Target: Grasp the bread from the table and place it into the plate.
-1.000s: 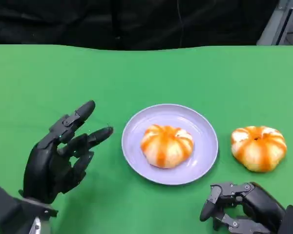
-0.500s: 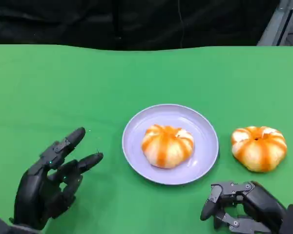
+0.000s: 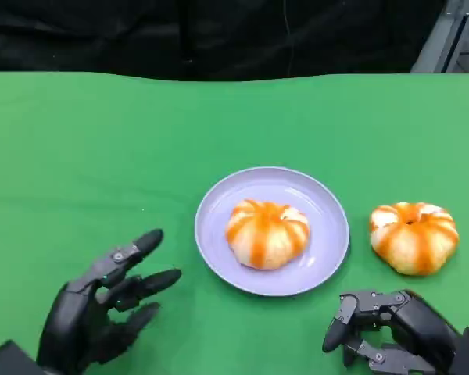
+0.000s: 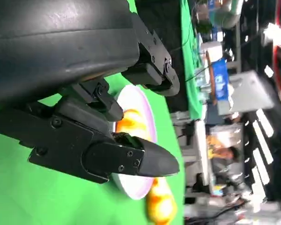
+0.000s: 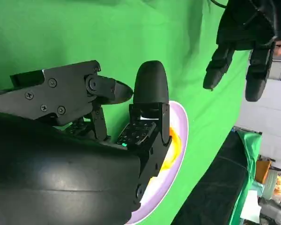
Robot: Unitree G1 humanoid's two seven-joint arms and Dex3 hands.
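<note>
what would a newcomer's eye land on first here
Probably the two orange-striped breads: one bread on the lilac plate mid-table, a second bread on the green cloth just right of the plate. Next come the black hands at the near edge, the left hand with fingers spread and empty, the right hand low, below the loose bread.

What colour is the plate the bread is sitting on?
The plate is pale lilac, a light purple. The head view shows it best.
</note>
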